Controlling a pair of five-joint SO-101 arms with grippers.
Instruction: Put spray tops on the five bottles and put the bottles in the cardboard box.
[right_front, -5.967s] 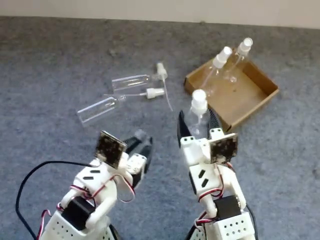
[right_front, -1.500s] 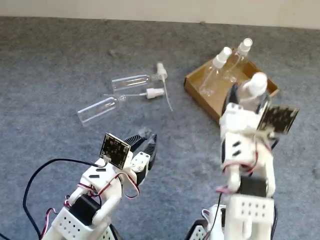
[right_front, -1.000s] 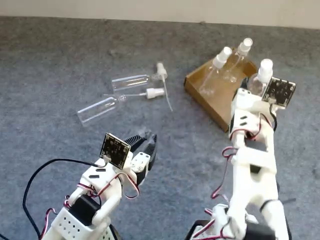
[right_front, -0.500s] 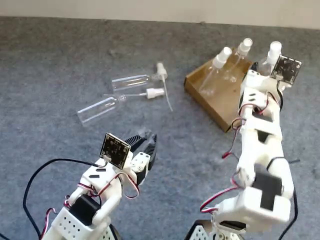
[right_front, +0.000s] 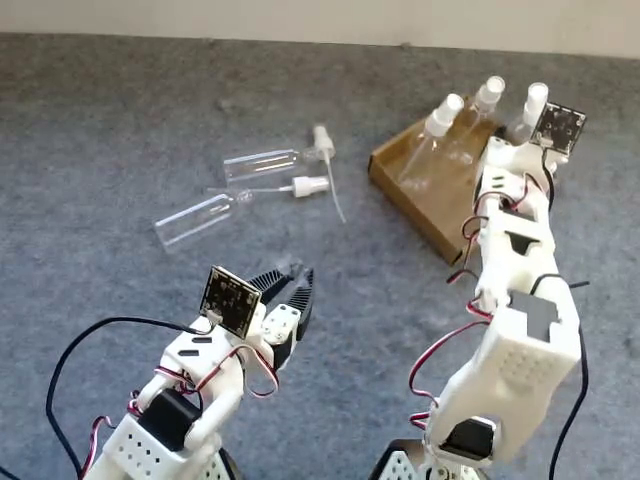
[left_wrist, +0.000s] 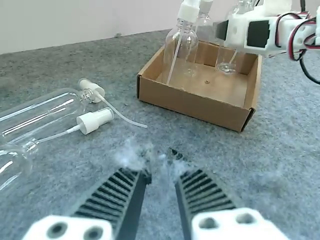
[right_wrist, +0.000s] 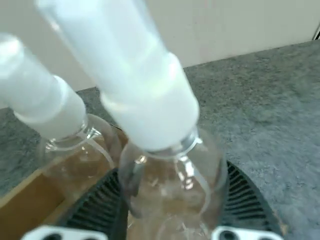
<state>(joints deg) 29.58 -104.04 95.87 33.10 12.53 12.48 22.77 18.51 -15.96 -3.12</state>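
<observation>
The right tool is closed on a capped bottle and holds it upright over the far right corner of the cardboard box. In the right wrist view the ribbed fingers press the glass on both sides, just under the white spray top. The left wrist view shows its base low inside the box, though contact with the floor cannot be made out. Two other capped bottles lean side by side in the box along its far wall. Out on the grey bench, well apart from the box, two open bottles lie on their sides with two loose spray tops just beside their necks. The left tool hangs low over the bench near the arm bases, its jaws a narrow gap apart and holding nothing.
</observation>
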